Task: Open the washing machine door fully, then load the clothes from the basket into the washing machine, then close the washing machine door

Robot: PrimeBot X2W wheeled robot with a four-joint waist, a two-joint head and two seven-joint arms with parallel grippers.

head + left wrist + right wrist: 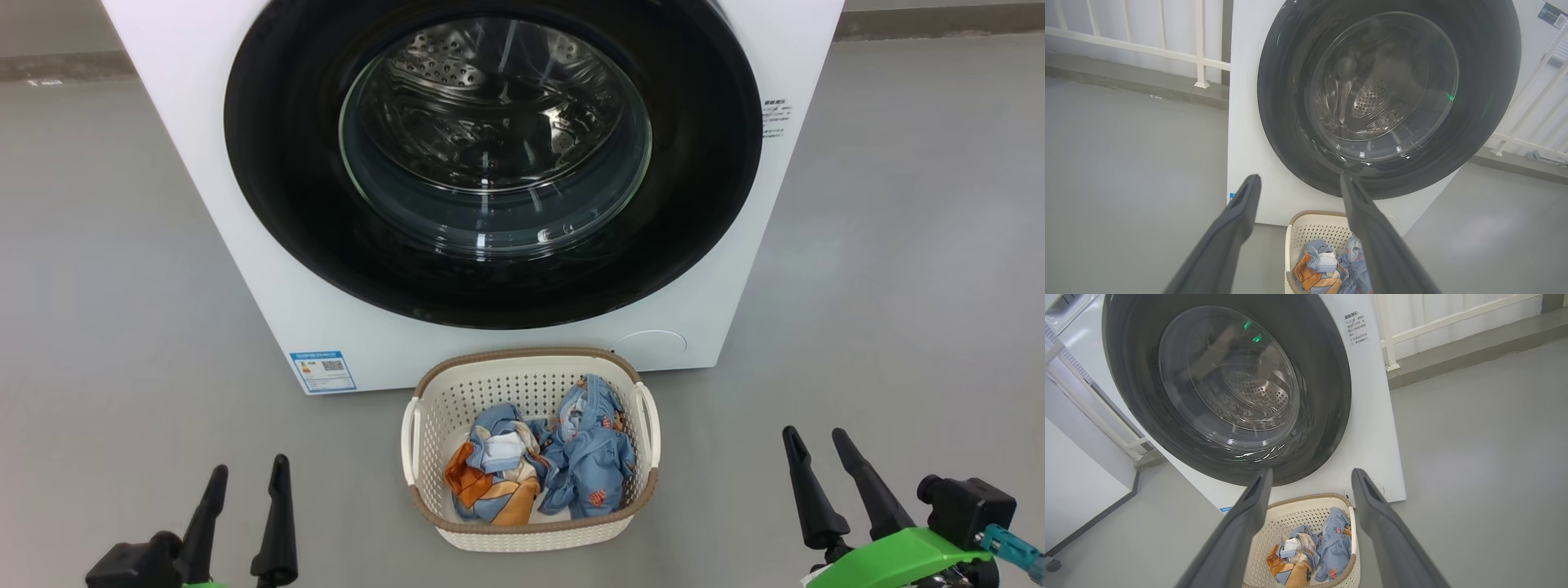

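Left end effector (250,464), right end effector (814,431): fingers spread on both, nothing held. Washing machine door (494,155) shut, well ahead of both fingertip pairs. Door rigid, glossy rim probably slippery. No handle visible, so hook rim edge; opening side unclear. Basket (522,355) between end effectors, slightly ahead. Clothes (547,465) inside: soft, light, pinch bunched fold.

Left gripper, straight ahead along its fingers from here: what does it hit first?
The left gripper would most likely meet the lower glossy black rim of the round, shut washing machine door, or the big white washing machine front just beneath; depth is unclear. The cream perforated basket lies below that line.
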